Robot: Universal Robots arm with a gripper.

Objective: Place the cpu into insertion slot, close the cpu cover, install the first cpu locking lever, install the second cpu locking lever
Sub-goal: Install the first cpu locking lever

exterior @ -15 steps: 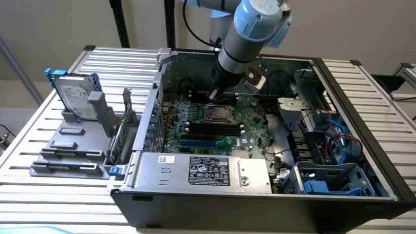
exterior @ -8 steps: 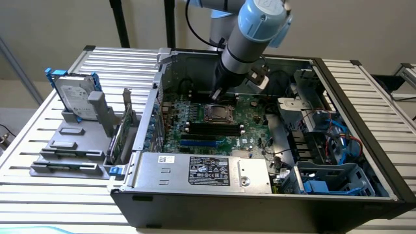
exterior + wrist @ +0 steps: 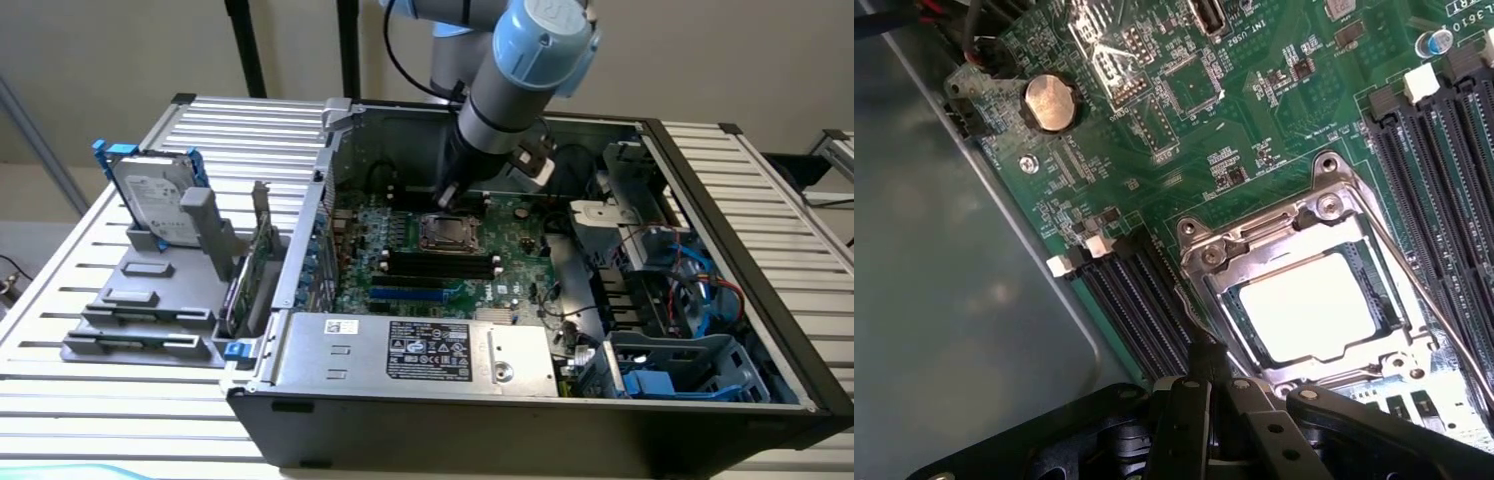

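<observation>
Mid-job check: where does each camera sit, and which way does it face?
Exterior view: off the arm, raised, looking down into the open computer case; the arm reaches down to the insertion slot.
Wrist view: on the wrist, close above the green circuit board, facing down; the shut gripper shows beside the cpu cover.
Shared: the insertion slot and the memory slots beside it.
</observation>
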